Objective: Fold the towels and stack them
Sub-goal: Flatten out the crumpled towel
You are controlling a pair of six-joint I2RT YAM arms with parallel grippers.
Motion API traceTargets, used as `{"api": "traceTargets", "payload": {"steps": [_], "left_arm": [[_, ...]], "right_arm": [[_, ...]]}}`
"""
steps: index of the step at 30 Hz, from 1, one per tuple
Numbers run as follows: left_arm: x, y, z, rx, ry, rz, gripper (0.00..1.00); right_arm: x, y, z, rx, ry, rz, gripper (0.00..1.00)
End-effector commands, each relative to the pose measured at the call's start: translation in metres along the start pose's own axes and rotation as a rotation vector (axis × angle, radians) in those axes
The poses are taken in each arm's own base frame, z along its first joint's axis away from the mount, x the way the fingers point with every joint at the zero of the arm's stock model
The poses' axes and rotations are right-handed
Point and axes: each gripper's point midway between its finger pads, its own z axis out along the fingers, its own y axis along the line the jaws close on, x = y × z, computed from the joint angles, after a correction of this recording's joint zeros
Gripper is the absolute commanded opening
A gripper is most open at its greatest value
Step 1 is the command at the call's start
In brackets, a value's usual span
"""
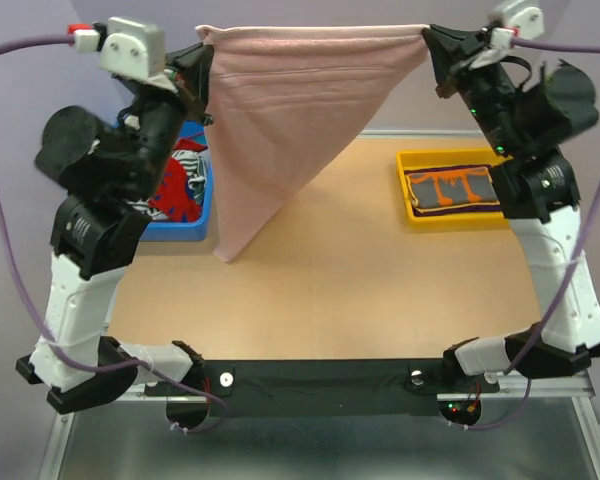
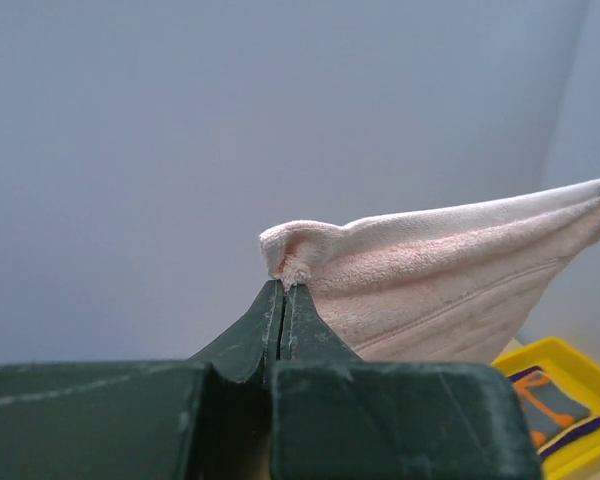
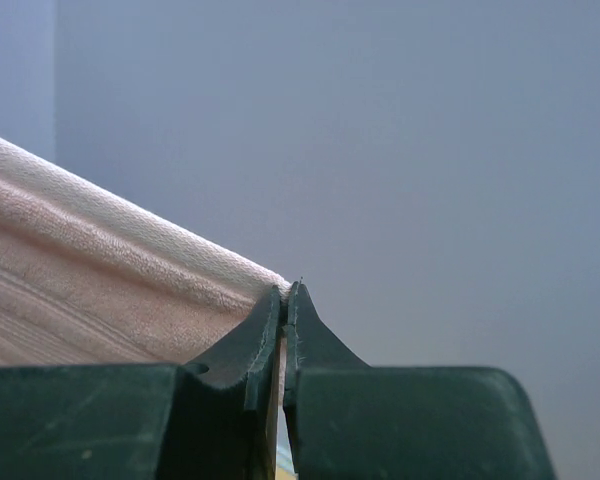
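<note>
Dark green fingers fill the bottom of the left wrist view, where the left gripper is pinched tight on 1 bunched corner of the pale pink towel. In the right wrist view the right gripper is likewise clamped, with only a sliver of the towel's hem between its tips; the rest of the cloth runs off the left edge of that frame. From above, the towel hangs stretched between the 2 raised grippers across the top of the frame and narrows to a point at centre left, low over the table. Whether that point touches the wood cannot be told. The cloth hides the far middle of the table. At centre left a blue bin is largely covered by the left arm, so only part of a red, white and blue patterned cloth inside it shows. At centre right a yellow tray holds the folded grey-and-orange towel; its orange lettering is too small and too skewed to read. A dark purple edge shows under it in the lower right of the left wrist view, though whether that is a separate towel cannot be told. No other writing or label can be read.
</note>
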Motion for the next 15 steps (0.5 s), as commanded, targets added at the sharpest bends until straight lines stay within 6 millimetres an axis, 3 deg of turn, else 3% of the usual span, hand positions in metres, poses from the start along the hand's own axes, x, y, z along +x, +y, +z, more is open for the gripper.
{"api": "traceTargets", "payload": {"steps": [1, 4, 8, 12, 15], "left_arm": [[-0.107, 0.022, -0.060, 0.015, -0.288, -0.021, 0.00], [-0.136, 0.017, -0.087, 0.090, -0.364, -0.041, 0.00], [-0.155, 0.017, -0.100, 0.117, -0.414, -0.068, 0.00], [-0.153, 0.019, -0.091, 0.092, -0.403, -0.092, 0.00], [-0.143, 0.026, -0.072, 0.021, -0.379, -0.111, 0.00]], "right_arm": [[-0.068, -0.027, -0.038, 0.068, -0.138, -0.086, 0.00], [-0.107, -0.031, -0.064, 0.071, -0.217, -0.118, 0.00], [-0.136, -0.033, -0.079, 0.068, -0.284, -0.139, 0.00], [-0.148, -0.040, -0.078, 0.096, -0.309, -0.168, 0.00], [-0.142, -0.044, -0.060, 0.116, -0.303, -0.178, 0.00]]}}
